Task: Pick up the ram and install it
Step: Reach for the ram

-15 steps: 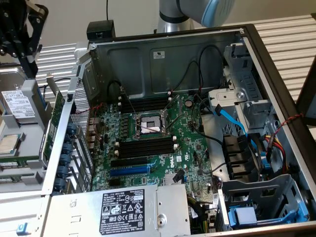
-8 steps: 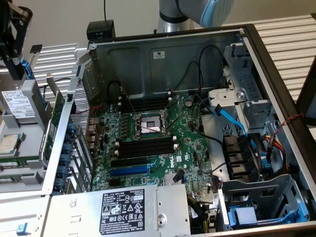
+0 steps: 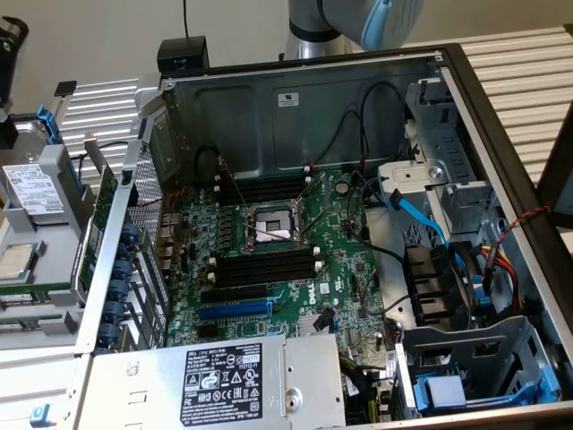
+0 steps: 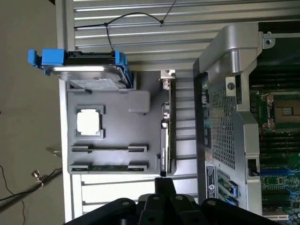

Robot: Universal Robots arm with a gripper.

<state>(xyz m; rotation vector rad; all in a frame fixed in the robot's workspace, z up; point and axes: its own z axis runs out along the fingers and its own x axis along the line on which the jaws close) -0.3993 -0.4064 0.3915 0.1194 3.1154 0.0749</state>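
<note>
Two ram sticks stand on edge in the holders of a grey tray (image 4: 117,126): one ram stick (image 4: 108,149) and a greener one (image 4: 108,167) beside it. My gripper (image 4: 164,182) hangs above the tray's edge close to these sticks, shut, with nothing between its fingers. In the exterior view the same tray (image 3: 40,193) sits to the left of the open computer case (image 3: 295,98), and the arm (image 3: 358,22) shows at the top behind the case. On the motherboard (image 3: 345,273), long black memory slots (image 3: 264,265) lie empty beside the CPU socket (image 3: 271,228).
The tray also holds a hard drive in a blue caddy (image 4: 79,65), a CPU (image 4: 89,122) and an expansion card on edge (image 4: 165,136). Cables, a blue SATA lead (image 3: 416,215), a fan (image 3: 439,287) and the power supply (image 3: 224,381) crowd the case.
</note>
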